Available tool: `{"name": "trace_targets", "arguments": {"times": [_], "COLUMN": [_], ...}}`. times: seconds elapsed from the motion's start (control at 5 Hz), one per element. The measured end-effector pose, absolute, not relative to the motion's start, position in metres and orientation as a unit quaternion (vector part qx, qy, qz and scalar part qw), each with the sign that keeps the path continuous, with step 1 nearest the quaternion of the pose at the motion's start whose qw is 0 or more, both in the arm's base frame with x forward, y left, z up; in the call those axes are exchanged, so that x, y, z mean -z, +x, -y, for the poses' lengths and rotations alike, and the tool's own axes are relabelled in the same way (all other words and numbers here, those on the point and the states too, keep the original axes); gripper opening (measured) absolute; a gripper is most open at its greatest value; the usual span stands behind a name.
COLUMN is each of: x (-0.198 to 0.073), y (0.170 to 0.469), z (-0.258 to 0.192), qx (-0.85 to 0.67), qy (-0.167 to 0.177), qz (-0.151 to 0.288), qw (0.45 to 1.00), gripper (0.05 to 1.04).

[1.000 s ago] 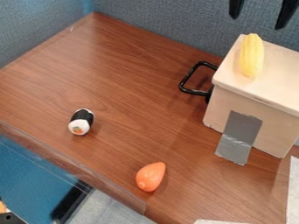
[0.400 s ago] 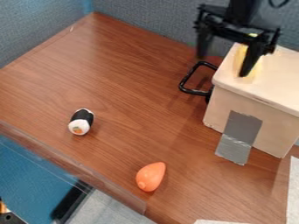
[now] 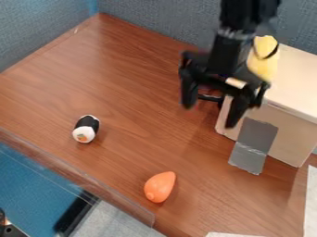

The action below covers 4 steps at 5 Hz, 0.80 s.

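Gripper [image 3: 210, 115] hangs by the handle [image 3: 209, 98] of the box [image 3: 286, 135], jaws apart. Box sits at the table's [image 3: 136, 78] back edge, corn [image 3: 263, 68] on top. Sushi roll [image 3: 86, 129] and orange toy [image 3: 160, 187] near front edge.

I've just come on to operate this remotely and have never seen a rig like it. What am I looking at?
The black machine coming in from the top edge is a robot arm. Its two-finger gripper hangs open, with nothing held between its fingers. The view is from a fixed camera looking down at a slant.

Below is a brown wood-grain table. Nearest the gripper is a beige box with grey tape on its front and a black loop handle beside it. On top lies a yellow toy corn cob. Farther off lie a black-and-white toy sushi roll and an orange teardrop-shaped object.
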<state>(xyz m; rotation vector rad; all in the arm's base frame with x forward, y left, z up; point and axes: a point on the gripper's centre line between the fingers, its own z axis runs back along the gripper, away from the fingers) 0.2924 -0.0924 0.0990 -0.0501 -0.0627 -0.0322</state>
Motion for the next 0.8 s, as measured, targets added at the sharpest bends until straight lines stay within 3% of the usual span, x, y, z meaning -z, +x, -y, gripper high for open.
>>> {"name": "trace_targets", "arguments": {"times": [0.4,0.8], "x": [-0.073,-0.042], "y": [0.253,0.251], "z": [0.092,0.072], "qx": [0.047,0.071], "qy": [-0.022,0.005], "qz": [0.026,0.012], "qw": [0.998,0.997], "gripper": [0.999,0.999]}}
